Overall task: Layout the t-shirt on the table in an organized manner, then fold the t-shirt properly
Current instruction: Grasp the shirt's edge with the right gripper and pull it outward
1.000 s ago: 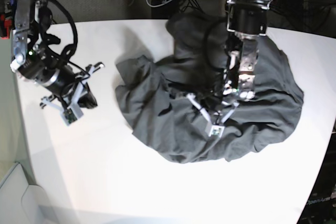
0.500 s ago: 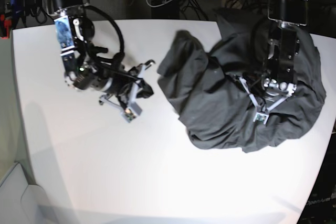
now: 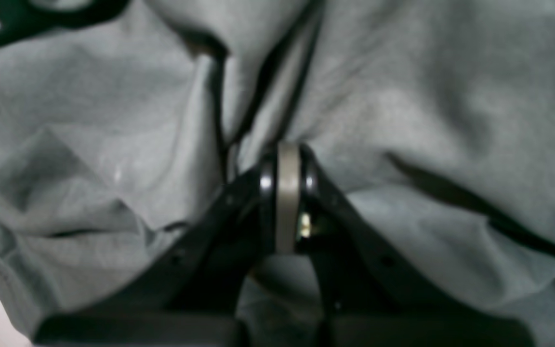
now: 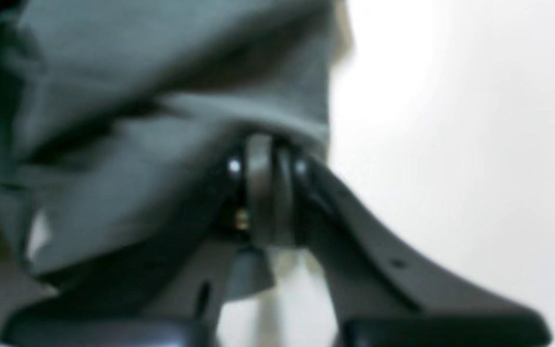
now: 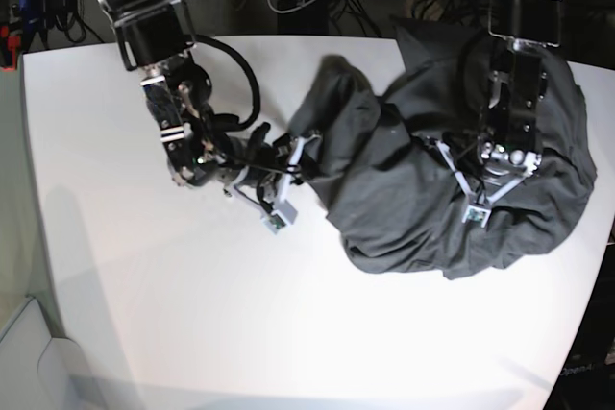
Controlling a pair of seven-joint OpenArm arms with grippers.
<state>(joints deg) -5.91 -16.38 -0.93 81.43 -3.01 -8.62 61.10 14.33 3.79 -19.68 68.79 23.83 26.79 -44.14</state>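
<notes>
In the left wrist view our left gripper [image 3: 287, 159] has its jaws pressed together on a fold of the t-shirt [image 3: 427, 120]. In the right wrist view our right gripper [image 4: 268, 154] meets the shirt's edge; its jaws are nearly shut. From the base view, the shirt lies bunched on the table [image 5: 192, 314]; soft and light, it looks best taken by hem or shoulders.

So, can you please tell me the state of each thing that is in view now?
t-shirt: crumpled in a heap, not laid out, not folded.
table: white, carries the t-shirt.
left gripper: shut, pressed into the fabric.
right gripper: at the shirt's edge; nearly shut.
</notes>
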